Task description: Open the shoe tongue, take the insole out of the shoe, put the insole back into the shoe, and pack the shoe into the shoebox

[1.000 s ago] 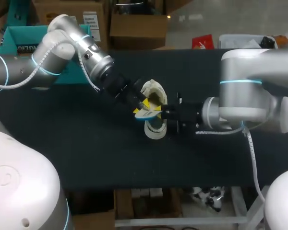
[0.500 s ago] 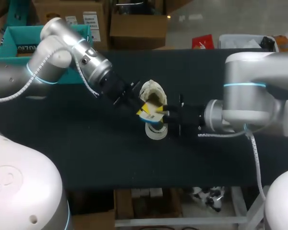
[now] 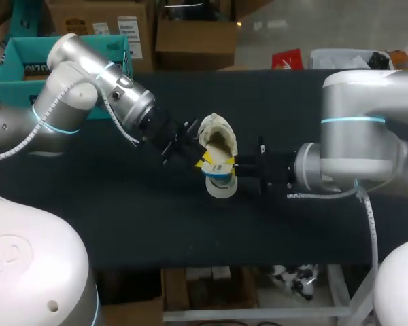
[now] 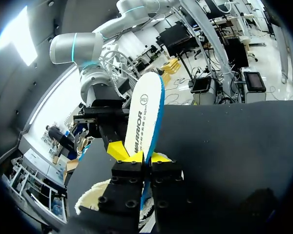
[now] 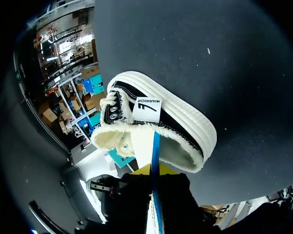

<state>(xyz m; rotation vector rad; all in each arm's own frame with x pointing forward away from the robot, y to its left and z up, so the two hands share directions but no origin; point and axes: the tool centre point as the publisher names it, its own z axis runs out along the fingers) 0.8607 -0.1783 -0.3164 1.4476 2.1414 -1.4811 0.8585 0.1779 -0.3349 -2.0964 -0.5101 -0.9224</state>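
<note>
the shoe point(image 3: 214, 129) sits mid-table: black upper, cream fleece lining and a thick ribbed white sole, with its fleecy opening showing from above. the insole point(image 4: 144, 117), white with a blue edge, is lifted over the shoe, clear of the table, pinched by the left gripper point(image 3: 202, 161) and the right gripper point(image 3: 230, 165). the teal shoebox point(image 3: 13, 58) stands open at the far left.

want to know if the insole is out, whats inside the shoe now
Cream fleece lining shows inside the shoe. The insole stands at its opening, clamped in the left gripper, which hides its lower end; the toe end cannot be seen.
</note>
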